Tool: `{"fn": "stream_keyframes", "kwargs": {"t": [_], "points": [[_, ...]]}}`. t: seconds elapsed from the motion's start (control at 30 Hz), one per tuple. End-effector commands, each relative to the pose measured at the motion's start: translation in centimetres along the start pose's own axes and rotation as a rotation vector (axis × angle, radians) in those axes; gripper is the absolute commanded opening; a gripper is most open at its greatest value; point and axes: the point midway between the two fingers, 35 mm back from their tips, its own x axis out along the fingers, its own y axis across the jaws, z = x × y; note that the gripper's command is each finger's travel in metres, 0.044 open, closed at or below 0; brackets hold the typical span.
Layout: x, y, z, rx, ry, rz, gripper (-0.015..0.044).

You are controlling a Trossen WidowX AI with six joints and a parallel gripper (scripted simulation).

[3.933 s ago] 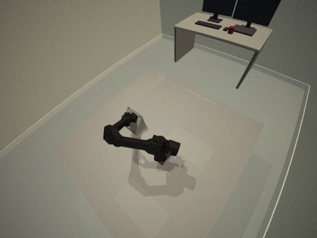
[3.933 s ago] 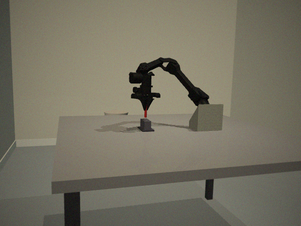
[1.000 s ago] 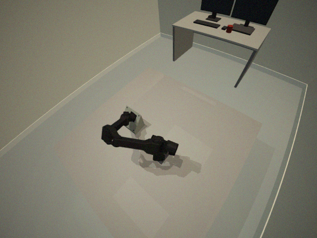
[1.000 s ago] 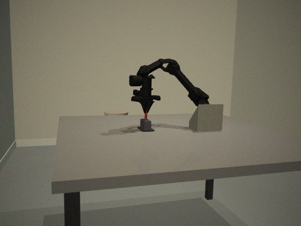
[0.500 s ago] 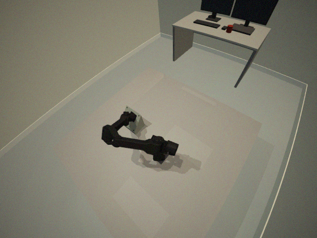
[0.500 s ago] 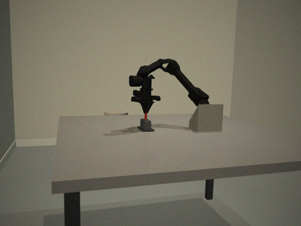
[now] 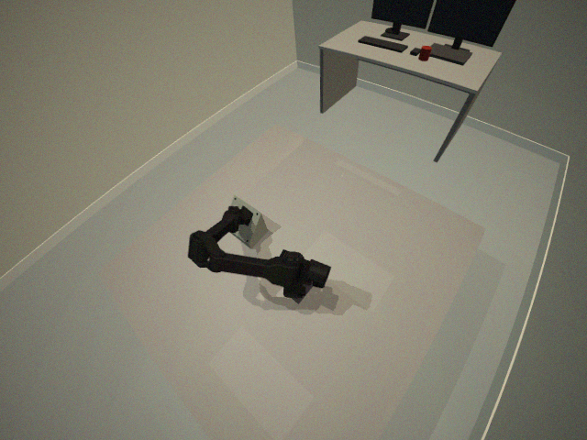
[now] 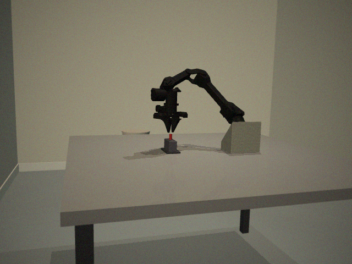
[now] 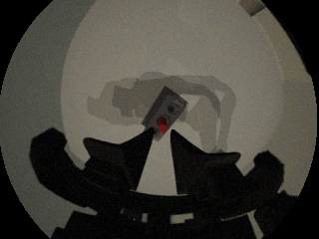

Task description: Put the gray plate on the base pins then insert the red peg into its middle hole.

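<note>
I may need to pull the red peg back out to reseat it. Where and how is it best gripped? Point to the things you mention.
Probably by its exposed top (image 8: pixel 170 136) (image 9: pixel 162 126), from straight above, jaws closing on opposite sides: it stands upright, slim, its lower part hidden in the gray block (image 8: pixel 170 145) (image 9: pixel 169 102).
</note>
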Motion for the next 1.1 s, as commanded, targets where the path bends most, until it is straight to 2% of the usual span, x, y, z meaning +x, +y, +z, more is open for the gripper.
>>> {"fn": "stream_keyframes", "kwargs": {"t": [0.0, 1.07], "points": [[0.0, 0.0, 0.0, 0.0, 0.0, 0.0, 0.015], [-1.6, -0.1, -0.2, -0.006, -0.003, -0.004, 0.015]]}}
